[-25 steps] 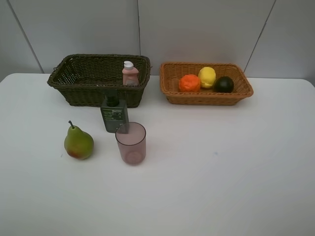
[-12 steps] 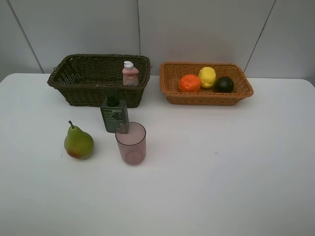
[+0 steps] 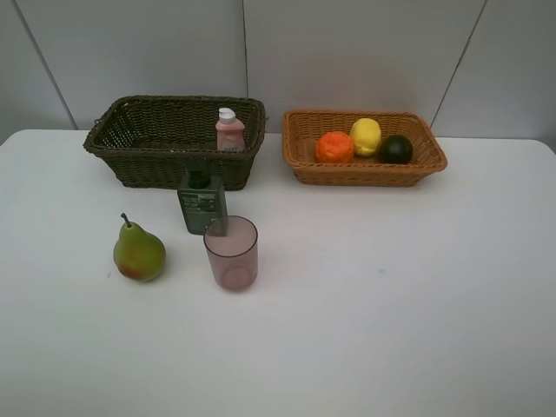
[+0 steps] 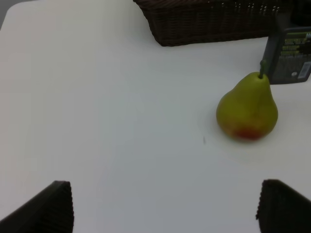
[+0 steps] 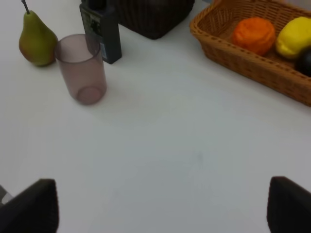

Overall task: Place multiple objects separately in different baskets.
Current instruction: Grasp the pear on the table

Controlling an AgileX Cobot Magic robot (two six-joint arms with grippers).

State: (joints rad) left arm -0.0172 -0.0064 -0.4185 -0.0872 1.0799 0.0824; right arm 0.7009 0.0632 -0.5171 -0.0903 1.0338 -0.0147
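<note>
Nothing has moved: the pear (image 3: 139, 253) stands on the table (image 3: 391, 304) near the pink cup (image 3: 231, 254). Left gripper (image 4: 165, 208) and right gripper (image 5: 163, 208) gape wide; the left should straddle the pear's belly, avoiding the pump bottle (image 3: 201, 205).

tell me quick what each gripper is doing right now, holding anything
left gripper: open, jaws wide apart, holding nothing
right gripper: open, jaws wide apart, holding nothing

Left wrist view: frame edges cut off the dark basket (image 4: 204, 22) and pump bottle (image 4: 290, 54). Right wrist view: the edge cuts off the dark green fruit (image 5: 305, 61). Exterior view: the dark basket wall hides the base of the pink bottle (image 3: 229, 130).
</note>
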